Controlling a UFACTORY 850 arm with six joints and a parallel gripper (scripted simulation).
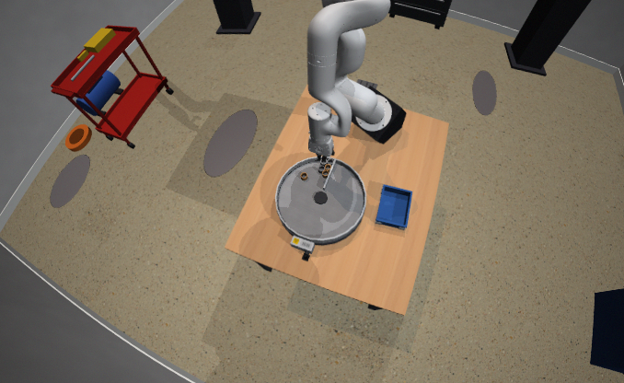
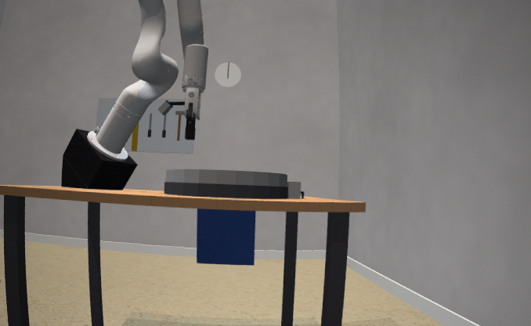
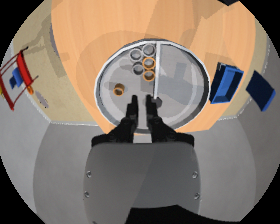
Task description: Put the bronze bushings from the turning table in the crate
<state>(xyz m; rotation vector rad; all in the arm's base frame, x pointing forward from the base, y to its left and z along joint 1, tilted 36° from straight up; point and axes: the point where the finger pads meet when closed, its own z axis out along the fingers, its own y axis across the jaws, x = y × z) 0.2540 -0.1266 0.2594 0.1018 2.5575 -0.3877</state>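
While the end effector (image 1: 325, 157) (image 2: 189, 131) (image 3: 141, 101) is positioned above the turning table (image 1: 300, 211) (image 2: 225, 178) (image 3: 183, 97), its fingers point downward and stand slightly apart, with only air in the narrow gap; the exterior view shows clearance between the fingertips and the rim below.

Three bronze bushings are located on the turning table: the single bronze bushing (image 1: 304, 179) (image 3: 119, 93) stands apart from the cluster; the other two, the outer bronze bushing (image 3: 149, 67) and the inner bronze bushing (image 3: 149, 80), are lined up beside the straight guide bar (image 1: 329, 174) (image 3: 157, 70); the inner one is nearer the dark centre hub (image 1: 320, 197) (image 3: 157, 102). Three steel bushings (image 3: 138, 73) are grouped close to this pair, on the same side of the bar.

The blue crate (image 1: 393, 207) (image 3: 227, 85) is placed on the table (image 1: 352, 266) (image 2: 178, 200) (image 3: 86, 50), beside the turning table and separated from it; a small control box (image 1: 302, 244) (image 2: 294, 189) is mounted at the turning table's rim; the black arm base (image 1: 393, 130) (image 2: 74, 170) stands on the same table.
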